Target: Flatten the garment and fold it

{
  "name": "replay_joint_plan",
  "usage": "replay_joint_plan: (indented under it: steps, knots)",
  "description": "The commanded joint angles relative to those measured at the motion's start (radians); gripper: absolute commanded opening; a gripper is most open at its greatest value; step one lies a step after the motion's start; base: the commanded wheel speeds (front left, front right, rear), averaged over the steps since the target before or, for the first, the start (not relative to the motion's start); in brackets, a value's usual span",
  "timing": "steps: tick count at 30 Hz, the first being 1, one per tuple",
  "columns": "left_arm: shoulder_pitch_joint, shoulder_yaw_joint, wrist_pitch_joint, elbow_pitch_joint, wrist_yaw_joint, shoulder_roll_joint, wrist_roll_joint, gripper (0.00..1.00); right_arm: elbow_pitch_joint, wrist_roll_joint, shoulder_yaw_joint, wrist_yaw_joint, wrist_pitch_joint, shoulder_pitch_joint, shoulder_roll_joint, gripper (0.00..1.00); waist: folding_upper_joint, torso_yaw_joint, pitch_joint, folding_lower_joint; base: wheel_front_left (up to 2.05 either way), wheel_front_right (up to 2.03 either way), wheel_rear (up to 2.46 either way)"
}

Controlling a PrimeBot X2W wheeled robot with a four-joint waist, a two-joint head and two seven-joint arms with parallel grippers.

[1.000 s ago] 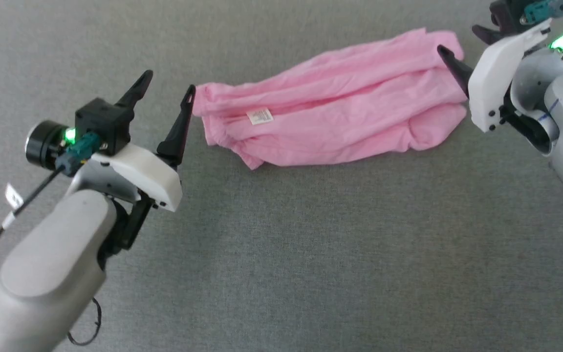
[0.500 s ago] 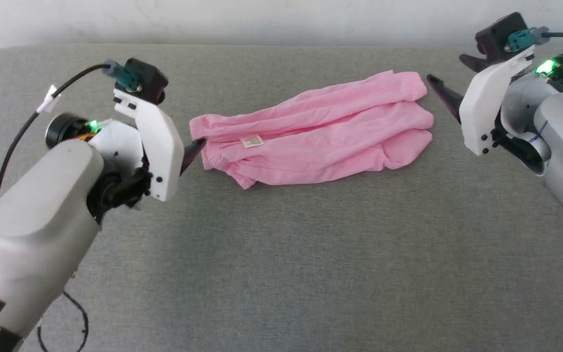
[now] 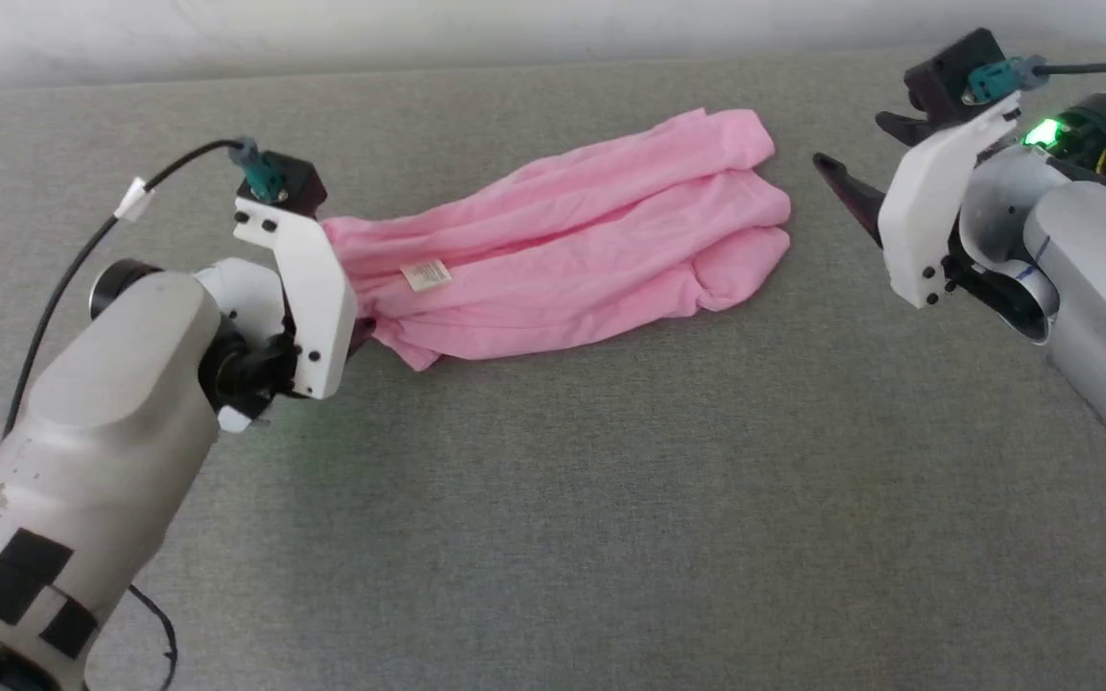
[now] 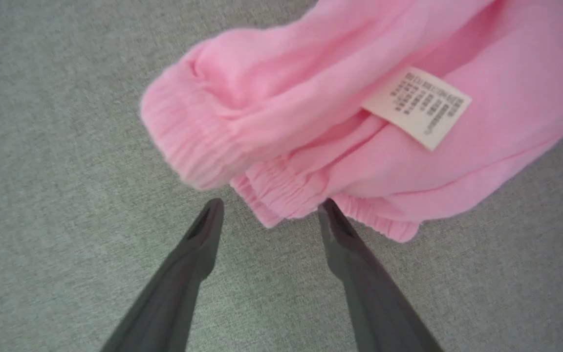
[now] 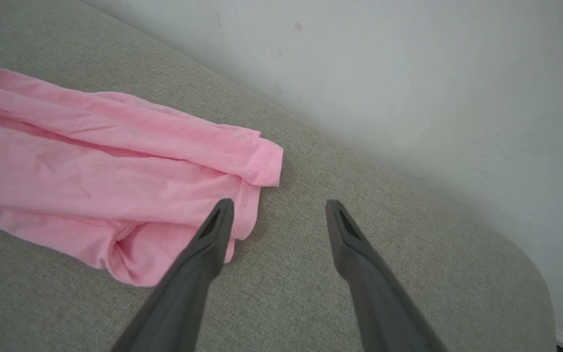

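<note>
Here's the plain light-pink garment of thin, wrinkly cloth, lying bunched in a long slanted heap on the grey woven fabric surface, toward its far side. It is creased in lengthwise folds, with a small white printed care label near its left end.

The left wrist view gets in close: that end has a ribbed, gathered elastic edge, a detail the head view hides behind the arm's white mount. The left gripper has its two dark fingers spread wide, and a lower fold of gathered edge sits right between the tips. Whether they touch it, I cannot tell.

Over to the right wrist view: the far end is a flat stitched hem, with a pale wall behind. The right gripper is spread wide too, pinching nothing. From the head view it hangs just beside that end, with grey surface between.
</note>
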Motion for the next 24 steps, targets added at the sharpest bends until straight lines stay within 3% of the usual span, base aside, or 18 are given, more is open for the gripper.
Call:
replay_joint_plan:
  steps: [1,7,8,9,10,18,24]
  knots:
    - [-0.002,-0.008,-0.003,0.019,-0.01,-0.01,0.004,1.0,0.003,0.009,0.007,-0.002,-0.005,-0.013,0.005,1.0,0.0,-0.016,0.018,0.0,0.0,0.0,0.0]
    - [0.014,-0.045,-0.004,0.078,-0.037,-0.048,0.004,1.0,0.01,0.026,0.041,-0.002,-0.001,-0.034,-0.001,1.0,0.0,-0.011,0.035,0.0,0.0,0.0,0.0]
    - [0.014,-0.045,-0.012,0.083,-0.04,-0.055,0.0,0.73,0.01,0.029,0.047,-0.002,0.002,-0.041,-0.004,1.0,0.0,-0.008,0.035,0.0,0.0,0.0,0.0]
    - [0.013,-0.042,-0.024,0.087,-0.043,-0.062,-0.006,0.08,0.01,0.031,0.051,-0.002,0.002,-0.05,-0.008,1.0,0.0,-0.003,0.035,0.0,0.0,0.0,0.0]
    - [0.012,-0.041,-0.034,0.091,-0.046,-0.068,-0.011,0.0,0.01,0.032,0.057,-0.002,0.004,-0.059,-0.011,1.0,0.0,0.001,0.034,0.0,0.0,0.0,0.0]
    - [-0.012,-0.067,-0.079,0.092,-0.058,-0.088,-0.03,0.0,0.003,0.052,0.1,-0.002,0.039,-0.11,-0.03,1.0,0.0,0.043,0.021,0.0,0.0,0.0,0.0]
    - [-0.029,-0.109,-0.1,0.013,-0.059,-0.062,-0.048,0.0,-0.018,0.107,0.126,-0.002,0.139,-0.12,-0.046,1.0,0.0,0.077,0.033,0.0,0.0,0.0,0.0]
